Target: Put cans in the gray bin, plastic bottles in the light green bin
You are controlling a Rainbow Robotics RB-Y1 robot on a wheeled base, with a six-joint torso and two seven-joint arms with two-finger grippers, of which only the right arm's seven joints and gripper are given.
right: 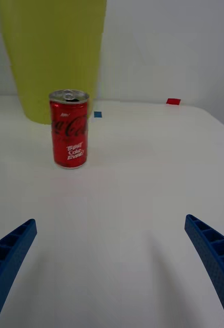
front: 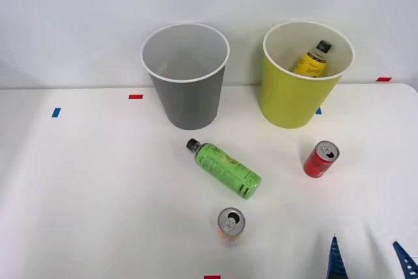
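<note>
Front view: gray bin (front: 185,76) upper centre, green bin (front: 305,76) upper right holding the yellow bottle (front: 312,60). Green bottle (front: 225,167) lies mid-frame on the surface (front: 98,194); orange can (front: 230,225) below it, red can (front: 321,159) right. Pincer (front: 369,259) bottom right, spread apart.

Wrist view: red can (right: 68,128) upright before the green bin (right: 55,51); fingers (right: 9,256) wide, empty.

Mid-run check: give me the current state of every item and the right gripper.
Gray bin: upright, looks empty.
Light green bin: upright, holds the yellow-label bottle.
Green-label bottle: lying on the table, capped.
Red can: standing upright, on the table.
Orange can: standing upright, on the table.
Right gripper: open, empty.
</note>
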